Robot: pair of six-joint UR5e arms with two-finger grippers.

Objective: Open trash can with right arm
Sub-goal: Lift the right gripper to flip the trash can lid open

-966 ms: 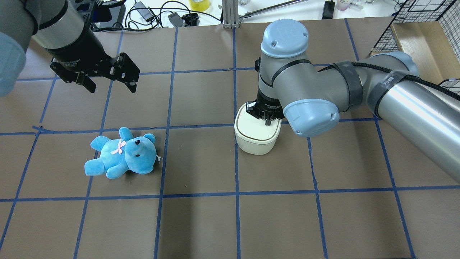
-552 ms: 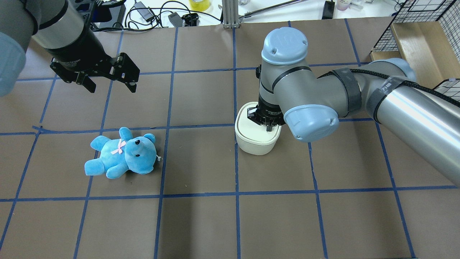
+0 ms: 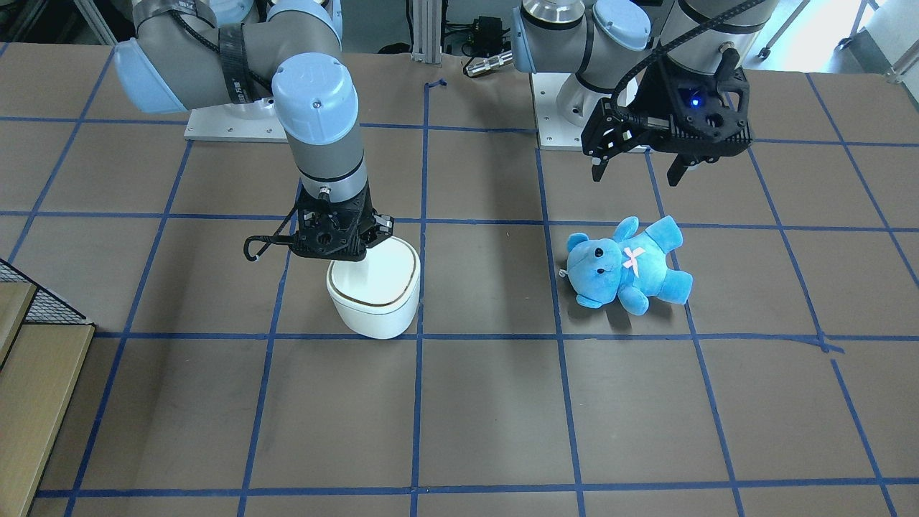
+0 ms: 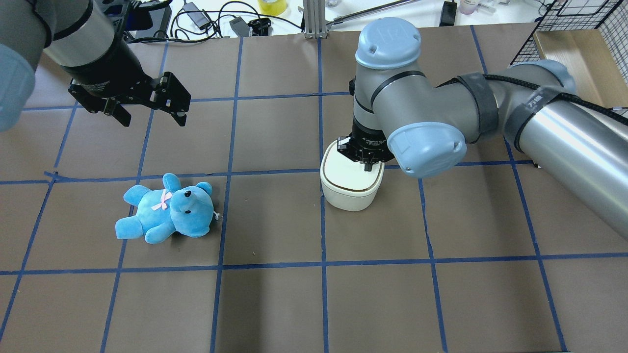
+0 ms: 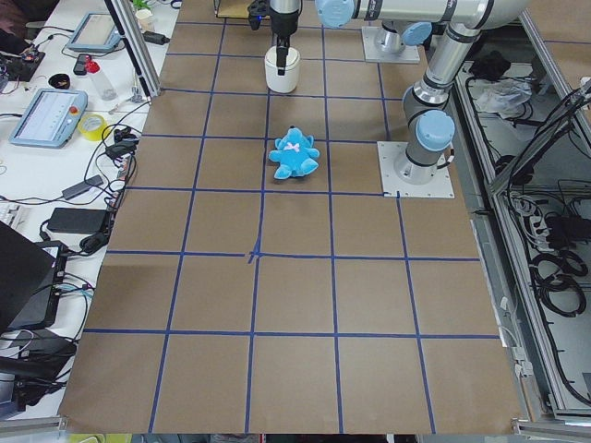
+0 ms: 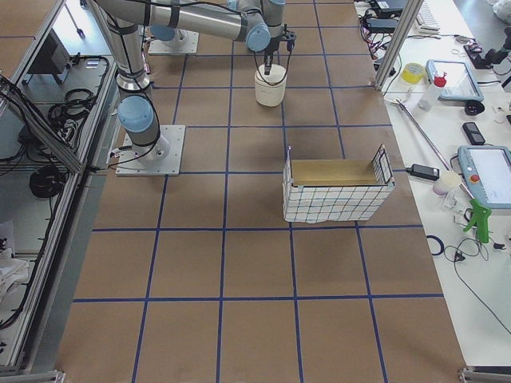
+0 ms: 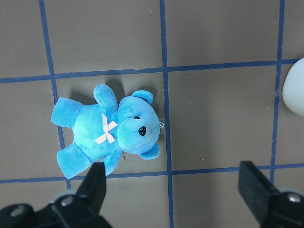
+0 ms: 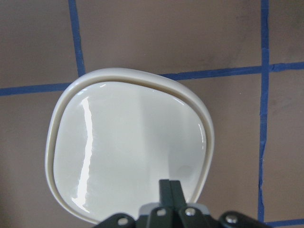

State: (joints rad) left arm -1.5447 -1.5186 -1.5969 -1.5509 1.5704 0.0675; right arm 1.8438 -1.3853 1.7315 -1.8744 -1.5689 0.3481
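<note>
Your trash can (image 4: pixel 349 189) stands on the counter (image 4: pixel 274 294), near the middle, on the right arm's side. Its lid (image 8: pixel 128 142) lies flat and shut, so the can is not open yet.

Your right arm (image 4: pixel 392 98) points straight down over the can. The right fingers (image 8: pixel 170 190) are pressed together into one thin tip. The tip sits over the edge of the lid on the robot's side. It looks very close to the lid, but you cannot tell if it touches.

I think you are at the step of poking the lid. Next, you likely need to push gently down on that edge so the lid pops or tips up. Go slowly. The can looks light, and a hard or crooked push could slide it or knock it over.

The left fingers (image 7: pixel 97 185) are spread wide and hold nothing. They hang in the air above the blue teddy bear (image 4: pixel 167 208), which lies well apart from the can. Leave that arm alone for this job.
</note>
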